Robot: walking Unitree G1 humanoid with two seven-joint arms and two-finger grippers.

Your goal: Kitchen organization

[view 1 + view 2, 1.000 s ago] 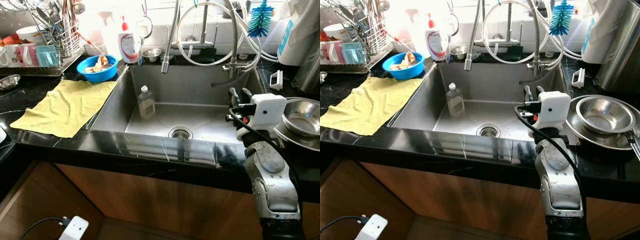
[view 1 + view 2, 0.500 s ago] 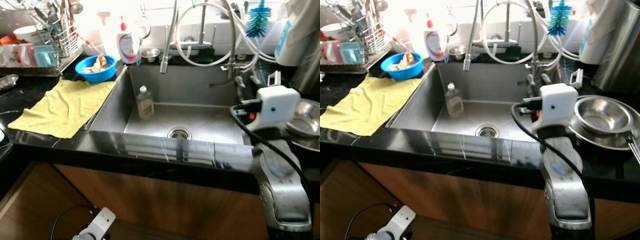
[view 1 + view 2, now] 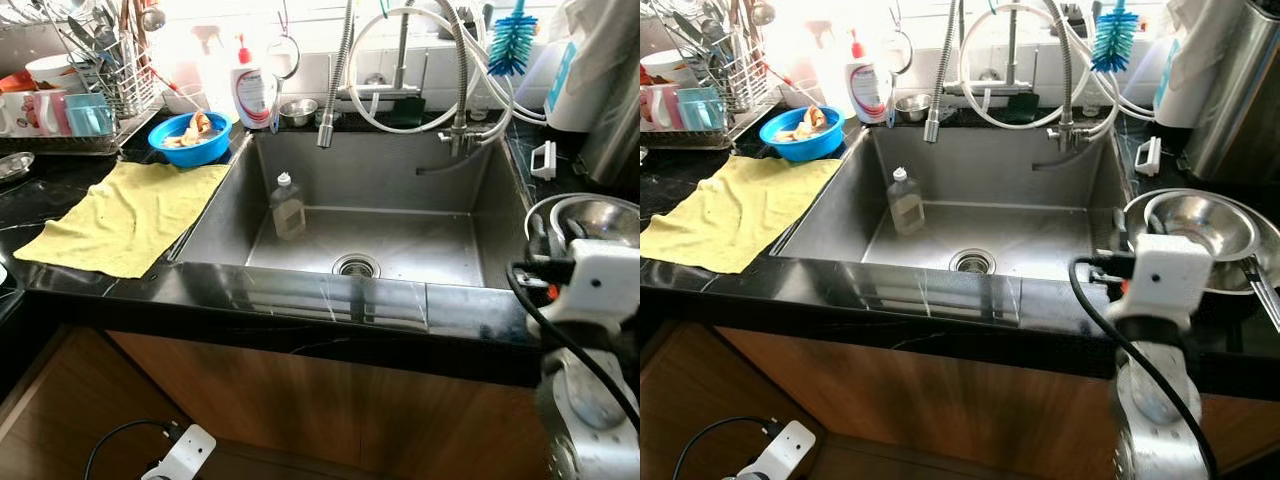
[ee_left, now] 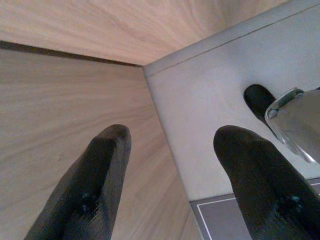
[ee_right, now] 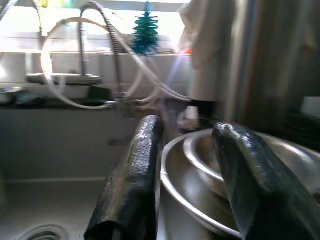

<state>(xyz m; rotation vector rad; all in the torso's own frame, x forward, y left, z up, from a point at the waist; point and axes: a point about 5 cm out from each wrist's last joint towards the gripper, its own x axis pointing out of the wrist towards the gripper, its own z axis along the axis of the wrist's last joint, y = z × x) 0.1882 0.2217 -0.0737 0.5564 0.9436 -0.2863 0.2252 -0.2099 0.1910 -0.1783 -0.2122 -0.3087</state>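
I hold the right gripper (image 5: 185,175), fingers spread, astride the near rim of the bowls (image 3: 1200,228) at the counter's right edge beside the sink (image 3: 980,215). Left gripper (image 4: 175,175) hangs low, spread, farther off.

The right arm's white wrist housing (image 3: 1171,275) covers the near rim of the nested steel bowls (image 3: 1200,225), and the picture's edge cuts their right side. Glare washes out the wall behind the soap bottle (image 3: 254,92). The dish rack (image 3: 95,85) runs off the frame. The blue bowl's (image 3: 194,138) contents are too small to identify.
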